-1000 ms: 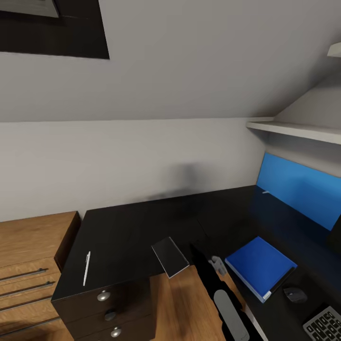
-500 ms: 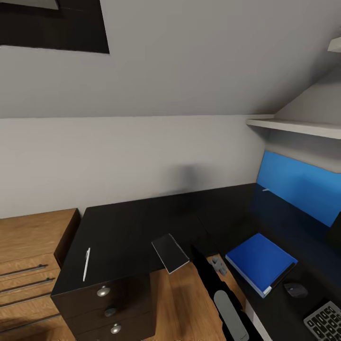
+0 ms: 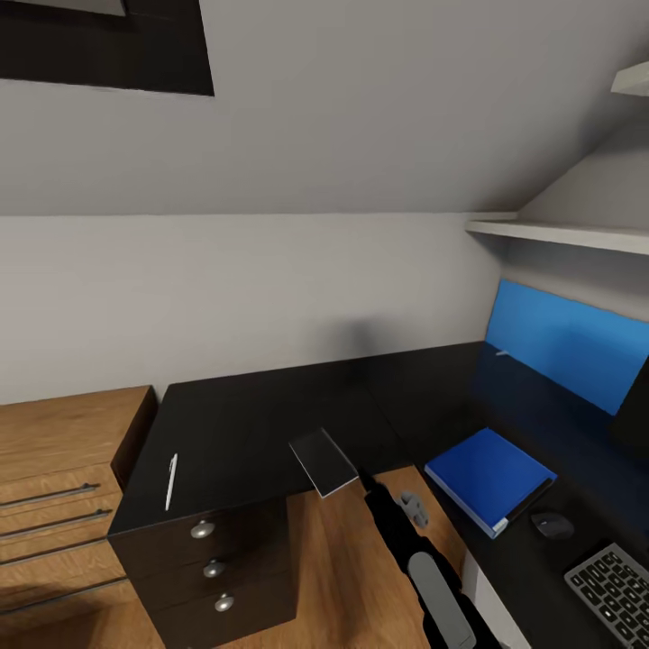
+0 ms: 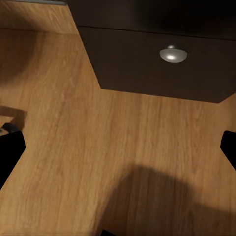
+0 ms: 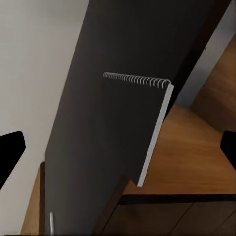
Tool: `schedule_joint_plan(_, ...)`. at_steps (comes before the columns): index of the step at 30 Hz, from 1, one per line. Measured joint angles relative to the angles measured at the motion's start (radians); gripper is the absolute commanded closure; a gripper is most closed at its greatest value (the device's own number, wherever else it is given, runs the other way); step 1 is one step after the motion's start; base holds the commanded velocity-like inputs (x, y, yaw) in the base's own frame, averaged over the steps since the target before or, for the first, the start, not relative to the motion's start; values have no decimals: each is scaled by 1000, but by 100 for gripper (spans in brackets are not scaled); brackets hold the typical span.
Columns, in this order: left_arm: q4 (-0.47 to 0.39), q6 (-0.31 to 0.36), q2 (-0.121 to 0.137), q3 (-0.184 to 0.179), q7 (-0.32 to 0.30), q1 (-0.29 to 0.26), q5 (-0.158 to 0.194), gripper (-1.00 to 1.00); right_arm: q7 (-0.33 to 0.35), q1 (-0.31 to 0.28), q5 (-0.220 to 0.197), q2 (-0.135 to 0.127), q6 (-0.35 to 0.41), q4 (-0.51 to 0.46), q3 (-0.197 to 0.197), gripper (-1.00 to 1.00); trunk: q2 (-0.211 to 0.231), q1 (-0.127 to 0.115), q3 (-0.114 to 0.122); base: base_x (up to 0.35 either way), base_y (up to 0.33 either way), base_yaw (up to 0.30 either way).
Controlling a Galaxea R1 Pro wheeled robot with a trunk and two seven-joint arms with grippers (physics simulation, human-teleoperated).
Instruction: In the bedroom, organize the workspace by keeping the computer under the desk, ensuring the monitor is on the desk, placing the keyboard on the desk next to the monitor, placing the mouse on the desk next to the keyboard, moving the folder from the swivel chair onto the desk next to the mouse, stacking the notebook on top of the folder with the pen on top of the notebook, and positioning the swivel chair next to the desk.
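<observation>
Notebook [image 3: 324,461] overhanging desk [image 3: 243,424] edge, pen [image 3: 170,482] well apart

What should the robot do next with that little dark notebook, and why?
Probably reach the right end effector toward the thin dark-grey spiral notebook and grasp it. It overhangs the glossy black desk's edge, while the bright-blue flat folder it belongs on already lies on the desk beside the small black mouse.

On the surface [image 3: 261,424] I see the pen [image 3: 170,481] at left, the notebook [image 3: 323,461] overhanging the front edge, then rightward the folder [image 3: 487,476], mouse [image 3: 548,524] and keyboard [image 3: 617,590].
</observation>
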Motion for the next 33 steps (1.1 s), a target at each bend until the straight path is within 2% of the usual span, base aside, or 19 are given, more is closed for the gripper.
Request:
schedule_joint_plan(7, 0, 0, -1, 0, 1, 0, 0, -100, -1, 0, -39, -5, 39, 0, -2, -100, -49, 27, -22, -2, 0, 0)
schedule_joint_plan(8, 0, 0, -1, 0, 1, 0, 0, -100, -1, 0, -181, -6, 133, -1, -3, -100, -56, 31, -25, 0, 0, 0)
schedule_joint_plan(9, 0, 0, 0, 0, 1, 0, 0, -100, -1, 0, -190, -7, 142, -1, -3, -100, -63, 35, -28, 0, 0, 0)
schedule_joint_plan(21, -24, -1, -1, -1, 0, 0, 0, -100, 0, 0, -218, -11, 189, -1, -6, -100, -147, 81, -66, 0, 0, 0)
schedule_joint_plan(29, -100, 3, -2, -1, -5, -1, 2, -100, 0, 0, -219, -14, 191, -1, -7, -100, -203, 111, -91, 0, 0, 0)
schedule_joint_plan(33, -178, 6, -4, -1, -15, 4, 4, -100, 0, -1, -220, -15, 191, -1, -6, -100, -231, 127, -103, 0, 0, 0)
